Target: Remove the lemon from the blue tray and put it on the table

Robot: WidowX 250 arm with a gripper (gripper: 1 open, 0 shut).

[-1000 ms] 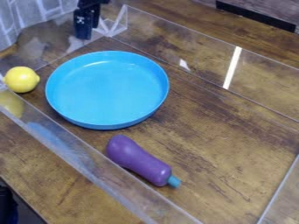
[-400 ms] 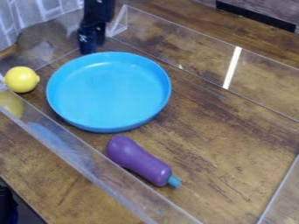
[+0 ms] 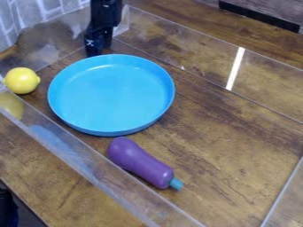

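Looking across the bench (image 3: 225, 106), I see the lemon (image 3: 21, 81) near its left edge, outside the blue tray (image 3: 112, 95) (just beside it); the dark jaws (image 3: 99, 48) hang apart behind the tray.

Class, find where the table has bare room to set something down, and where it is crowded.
Free: the table right of the blue tray and eggplant. Crowded: the tray's left, beside the lemon, and its far edge, near the gripper.
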